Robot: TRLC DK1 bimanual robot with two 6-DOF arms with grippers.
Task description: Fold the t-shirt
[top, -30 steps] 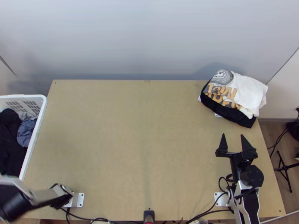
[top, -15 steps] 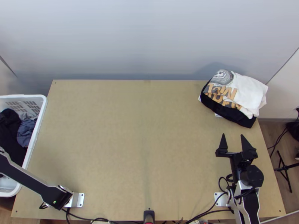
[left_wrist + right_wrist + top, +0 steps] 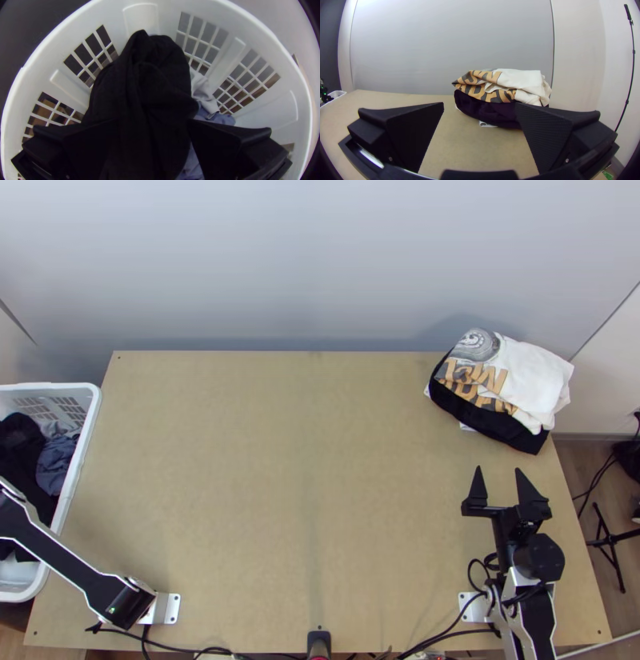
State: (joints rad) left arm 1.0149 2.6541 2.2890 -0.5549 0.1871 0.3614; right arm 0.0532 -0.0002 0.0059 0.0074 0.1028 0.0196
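The t-shirt to be folded is probably the black cloth (image 3: 156,76) bunched in the white laundry basket (image 3: 140,16) at the table's left side; no collar or sleeve can be made out, so that is a guess. Against it lie a grey-blue cloth (image 3: 196,163) and a pale cloth (image 3: 203,90). The left gripper (image 3: 153,121) is over the basket with its fingers released, spread wide with black fabric in view between them, and has no hold on it.

The likeliest trouble is in the pick. Because the blue cloth lies right beside the black one, a bite taken too deep or too far to that side could bring up both. A shallow pinch on the loose top folds could let the heavy bunch slip out on the lift, and a hem could catch on the basket's slatted wall or rim and tug the basket along.

Farther out, the right gripper (image 3: 498,470) hangs above the table (image 3: 304,500), fingers parted and holding nothing. Beyond it, at the far right corner, a white printed garment (image 3: 536,376) rests folded on a black garment (image 3: 504,428). A careless sweep of the right arm, or a wide spread of the shirt, could topple that uneven pile.
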